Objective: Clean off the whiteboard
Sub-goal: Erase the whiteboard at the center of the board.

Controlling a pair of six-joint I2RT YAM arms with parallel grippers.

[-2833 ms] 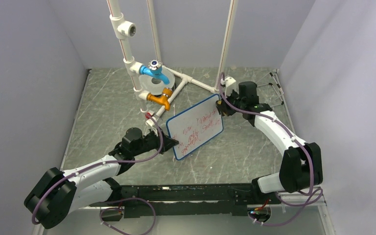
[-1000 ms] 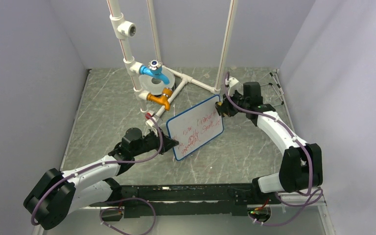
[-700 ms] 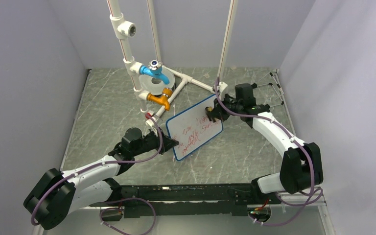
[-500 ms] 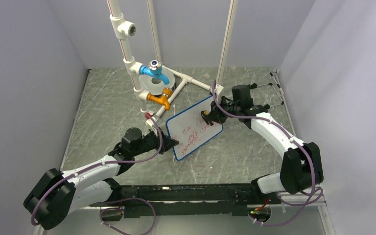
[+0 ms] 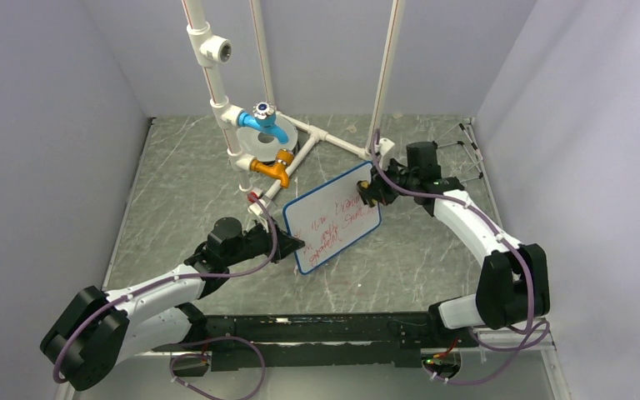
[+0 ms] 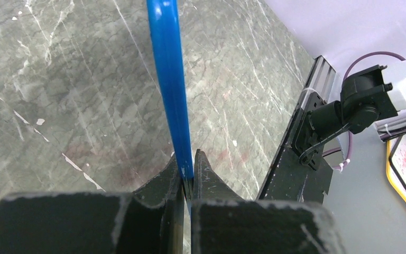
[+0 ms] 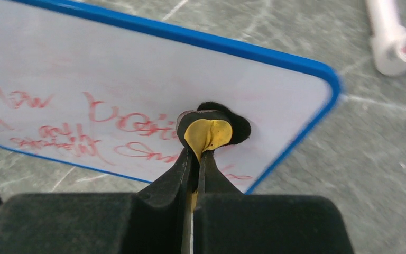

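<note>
The whiteboard [image 5: 333, 217], white with a blue rim and red handwriting, is held tilted above the table. My left gripper [image 5: 293, 244] is shut on its near-left edge; the left wrist view shows the blue rim [image 6: 170, 84] edge-on between my jaws [image 6: 188, 172]. My right gripper [image 5: 368, 190] is shut on a yellow and black eraser pad [image 7: 210, 129], pressed against the board's face [image 7: 111, 79] near its far-right corner. Red writing [image 7: 58, 132] remains left of the pad; the face beside the pad is smeared pale.
A white pipe frame with a blue tap [image 5: 262, 121], an orange valve [image 5: 273, 169] and a round grey disc [image 5: 258, 147] stands behind the board. A pipe end [image 7: 396, 47] lies behind the board's far-right corner. Grey walls enclose the marble table [image 5: 183, 192].
My right gripper swept the eraser left across the board's upper part, then back right to the far-right corner. The left gripper and the board stayed put. Some writing near the corner has faded.
</note>
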